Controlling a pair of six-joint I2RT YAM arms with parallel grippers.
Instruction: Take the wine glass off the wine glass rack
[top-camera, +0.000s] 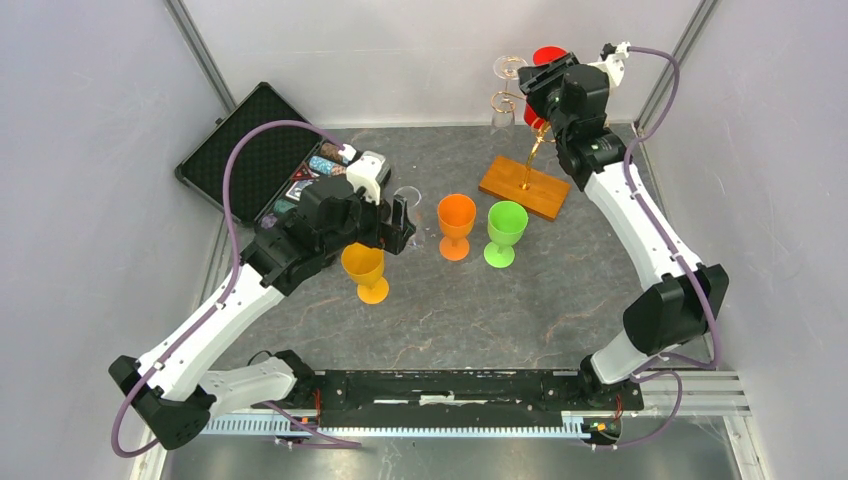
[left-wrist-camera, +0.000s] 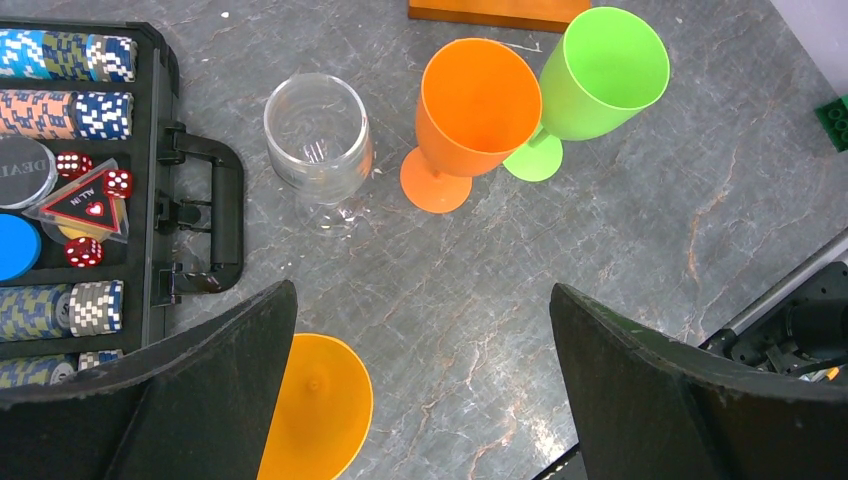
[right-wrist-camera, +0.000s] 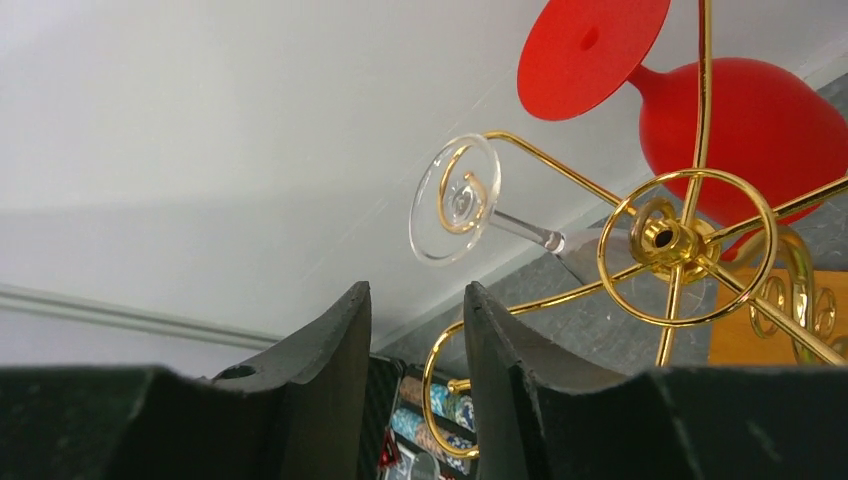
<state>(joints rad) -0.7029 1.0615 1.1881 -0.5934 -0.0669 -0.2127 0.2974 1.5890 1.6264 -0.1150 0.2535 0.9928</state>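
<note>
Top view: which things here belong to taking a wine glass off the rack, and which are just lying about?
Job: wine glass rack; clear wine glass and red wine glass hanging on it; right arm's fingers close by.
Lying about: orange goblet, green goblet, yellow goblet, upright clear glass, poker chip case.

A laboratory robot test cell is indicated. The grey marbled surface (top-camera: 470, 310) is enclosed by plain pale panels (top-camera: 90, 150) framed by metal posts (top-camera: 205, 60). The left arm (top-camera: 215, 320) and right arm (top-camera: 640, 230), both cabled, are bolted to a black rail (top-camera: 450, 385) at the near edge.
</note>
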